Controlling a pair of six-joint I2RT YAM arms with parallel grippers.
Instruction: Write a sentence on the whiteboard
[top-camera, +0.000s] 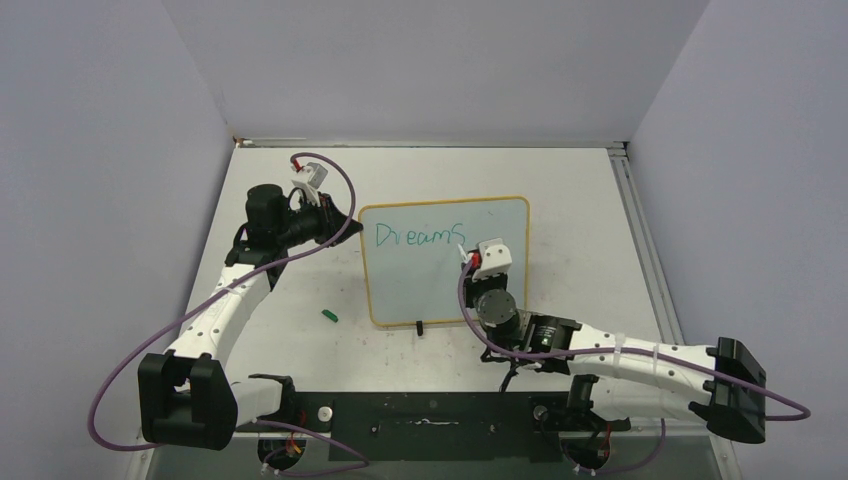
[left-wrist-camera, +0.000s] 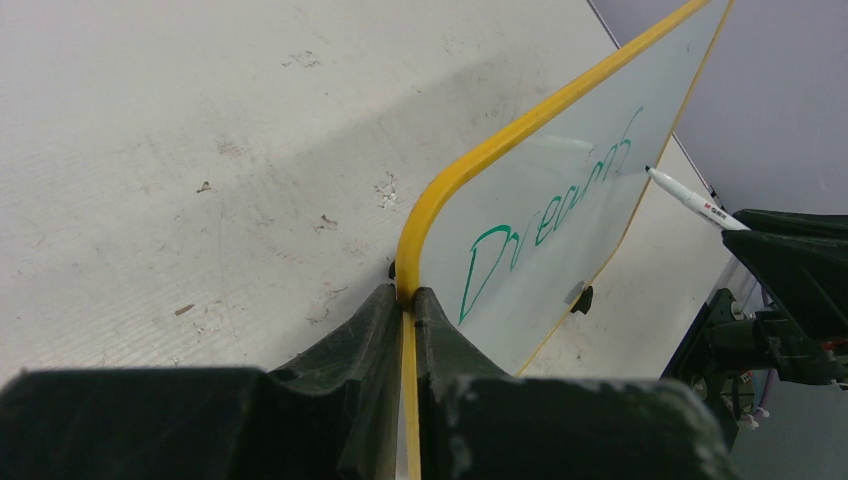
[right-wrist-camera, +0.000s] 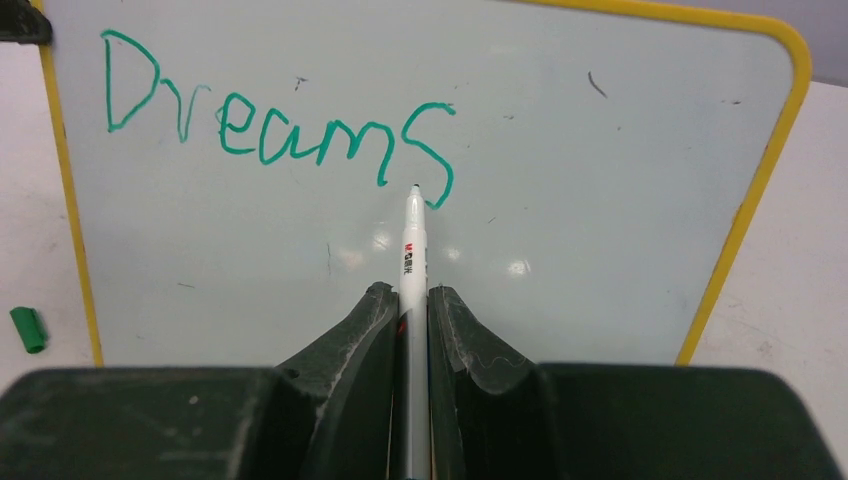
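The whiteboard (top-camera: 432, 285), white with a thin yellow frame, stands on the table mid-view. The sentence (top-camera: 420, 236) is one green word, "Dreams", along its top. My left gripper (top-camera: 345, 222) is shut on the board's left edge near the upper corner; the left wrist view shows the yellow frame (left-wrist-camera: 440, 190) pinched between the jaws of the left gripper (left-wrist-camera: 405, 295). My right gripper (right-wrist-camera: 405, 290) is shut on a white marker (right-wrist-camera: 412, 235). The marker's tip sits at the tail of the final "s" of the sentence (right-wrist-camera: 280, 130) on the whiteboard (right-wrist-camera: 580, 200).
A green marker cap (top-camera: 330, 315) lies on the table left of the board's lower corner, also seen as the cap (right-wrist-camera: 28, 329) in the right wrist view. A black clip foot (top-camera: 420, 326) holds the board's bottom edge. Grey walls enclose the table on three sides.
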